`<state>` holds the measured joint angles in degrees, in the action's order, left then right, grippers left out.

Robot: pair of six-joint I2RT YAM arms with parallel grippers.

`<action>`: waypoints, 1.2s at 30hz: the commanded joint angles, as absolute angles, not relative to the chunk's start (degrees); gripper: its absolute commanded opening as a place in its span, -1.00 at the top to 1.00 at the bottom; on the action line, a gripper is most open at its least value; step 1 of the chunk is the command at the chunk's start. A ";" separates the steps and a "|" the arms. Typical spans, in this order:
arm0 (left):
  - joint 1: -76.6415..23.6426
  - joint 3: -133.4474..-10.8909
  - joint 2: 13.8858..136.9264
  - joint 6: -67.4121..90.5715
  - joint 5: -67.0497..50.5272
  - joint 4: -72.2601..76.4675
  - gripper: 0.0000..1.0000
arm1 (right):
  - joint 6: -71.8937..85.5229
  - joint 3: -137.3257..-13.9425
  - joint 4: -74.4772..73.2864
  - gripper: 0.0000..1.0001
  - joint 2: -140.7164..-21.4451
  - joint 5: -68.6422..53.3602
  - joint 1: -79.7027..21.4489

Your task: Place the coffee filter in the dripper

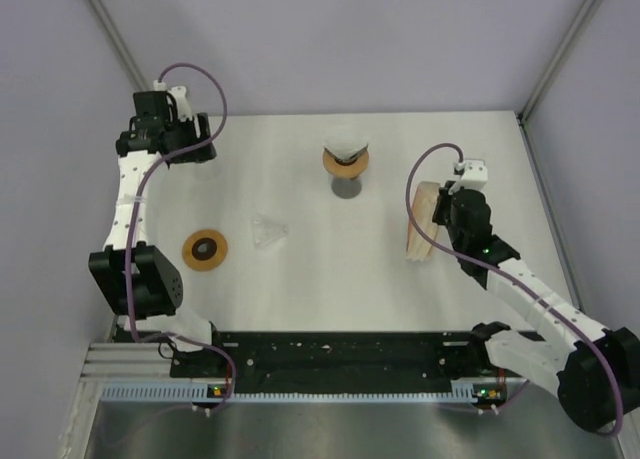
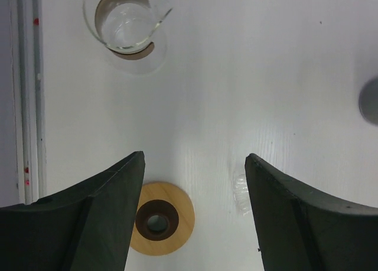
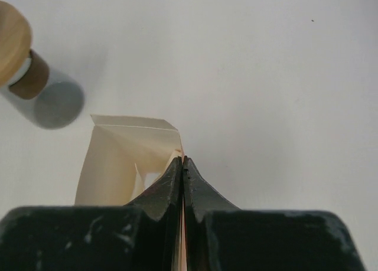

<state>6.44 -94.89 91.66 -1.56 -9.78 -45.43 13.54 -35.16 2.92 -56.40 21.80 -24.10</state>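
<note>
The right gripper (image 3: 183,162) is pinched tight on the edge of the paper filter (image 3: 127,156). The filter is a folded tan cone. It hangs from the fingers on the right side of the table (image 1: 300,299), so the pick-up step looks done and the carrying step is next. I think the dripper is the tall cup with a wooden collar (image 1: 346,164) at the back middle, but I cannot be sure. A small clear cone (image 1: 268,231) lies nearer the left and could be it instead. The filter is well apart from both. The left gripper (image 2: 194,165) is wide open and holds nothing. It hovers behind a wooden ring (image 2: 160,218), near a glass jug (image 2: 125,23). Next, the right arm needs to move the filter over the cup, point down, lower it in softly, and only then let go.
</note>
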 commanded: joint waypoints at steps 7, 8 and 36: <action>12.39 -99.31 98.87 16.96 1.82 -31.73 -0.48 | 12.22 -31.56 19.85 1.00 -63.97 28.47 -17.49; 12.39 -99.84 99.57 17.66 2.37 -31.03 -0.49 | 12.13 -31.47 20.12 1.00 -65.03 28.48 -17.32; 14.06 -107.84 118.83 23.56 1.68 -29.36 -0.25 | 9.85 -35.15 7.83 -0.04 -63.20 22.15 -16.96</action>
